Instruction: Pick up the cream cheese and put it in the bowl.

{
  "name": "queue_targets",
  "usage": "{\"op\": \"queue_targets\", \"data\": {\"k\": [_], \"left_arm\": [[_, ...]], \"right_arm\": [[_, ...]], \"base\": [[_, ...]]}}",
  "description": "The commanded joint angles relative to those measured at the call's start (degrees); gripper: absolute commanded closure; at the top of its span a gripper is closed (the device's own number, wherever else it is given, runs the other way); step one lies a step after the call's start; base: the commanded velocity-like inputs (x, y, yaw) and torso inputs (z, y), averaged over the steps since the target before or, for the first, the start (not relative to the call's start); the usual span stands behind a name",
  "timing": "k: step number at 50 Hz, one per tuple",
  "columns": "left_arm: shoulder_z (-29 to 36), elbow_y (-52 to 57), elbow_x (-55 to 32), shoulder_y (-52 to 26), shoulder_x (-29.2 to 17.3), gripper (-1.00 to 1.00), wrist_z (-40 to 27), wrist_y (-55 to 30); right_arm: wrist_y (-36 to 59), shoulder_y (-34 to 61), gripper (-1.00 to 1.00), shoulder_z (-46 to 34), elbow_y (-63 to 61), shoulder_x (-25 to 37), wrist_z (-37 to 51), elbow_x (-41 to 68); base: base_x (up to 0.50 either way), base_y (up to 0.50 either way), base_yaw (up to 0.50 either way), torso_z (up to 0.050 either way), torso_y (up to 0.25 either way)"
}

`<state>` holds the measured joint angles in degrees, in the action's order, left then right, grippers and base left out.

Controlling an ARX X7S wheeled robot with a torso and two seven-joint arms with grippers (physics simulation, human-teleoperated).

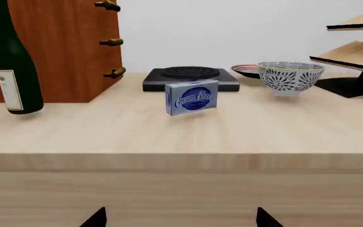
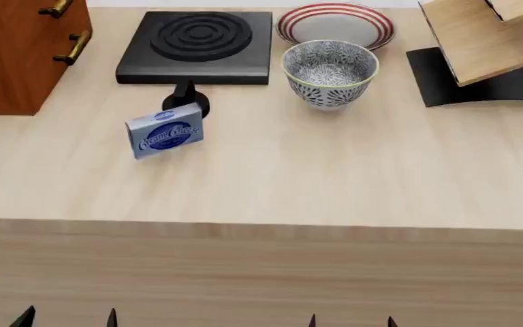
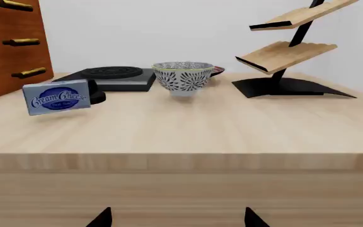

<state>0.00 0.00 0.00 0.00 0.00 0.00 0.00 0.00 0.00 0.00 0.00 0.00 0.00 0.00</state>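
The cream cheese [image 2: 164, 131], a grey-silver box with a blue oval label, stands on edge on the wooden table, in front of the black stove; it also shows in the left wrist view [image 1: 192, 97] and the right wrist view [image 3: 57, 97]. The patterned bowl [image 2: 329, 72] stands upright and empty to its right, also in the wrist views [image 1: 290, 77] [image 3: 183, 77]. My left gripper [image 2: 66, 319] and right gripper [image 2: 351, 321] are open and empty, low in front of the table's front edge, well short of the box. Only their fingertips show.
A black stove [image 2: 198, 45] lies behind the box, a red-ringed plate [image 2: 336, 25] behind the bowl. A brown cabinet [image 2: 16, 48] with brass handles stands at the left, a dark wine bottle [image 1: 14, 61] beside it. A wooden shelf rack [image 2: 489, 48] stands at the right.
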Motion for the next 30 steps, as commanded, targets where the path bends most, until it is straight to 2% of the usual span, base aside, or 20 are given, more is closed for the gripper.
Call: {"op": "queue_targets", "data": {"k": [1, 11, 13, 15, 30], "left_arm": [[3.53, -1.01, -2.95, -0.43, -2.93, -1.0, -3.47, 0.76], [4.28, 4.15, -6.45, 0.93, -4.38, -1.0, -2.29, -1.91], [3.89, 3.79, -4.73, 0.49, -3.96, -1.0, -5.08, -2.44], [3.9, 4.07, -6.07, 0.39, -4.35, -1.0, -4.16, -2.61], [5.18, 6.3, -6.09, 0.67, -5.52, -1.0, -6.22, -4.74]], "right_arm": [[-0.3, 0.28, -1.0, -1.78, 0.54, 1.45, 1.76, 1.46], [0.23, -0.41, -1.0, -2.88, -2.3, 3.17, 3.14, 3.4], [0.27, -0.48, -1.0, -3.06, -2.4, 3.4, 3.38, 3.58], [0.28, -0.52, -1.0, -3.26, -2.41, 3.63, 3.52, 3.77], [0.88, -0.49, -1.0, -4.46, -3.23, 4.98, 4.89, 4.46]], "base": [[0.0, 0.0, 0.0, 0.0, 0.0], [0.0, 0.0, 0.0, 0.0, 0.0], [0.0, 0.0, 0.0, 0.0, 0.0], [0.0, 0.0, 0.0, 0.009, 0.0], [0.0, 0.0, 0.0, 0.049, 0.0]]}}
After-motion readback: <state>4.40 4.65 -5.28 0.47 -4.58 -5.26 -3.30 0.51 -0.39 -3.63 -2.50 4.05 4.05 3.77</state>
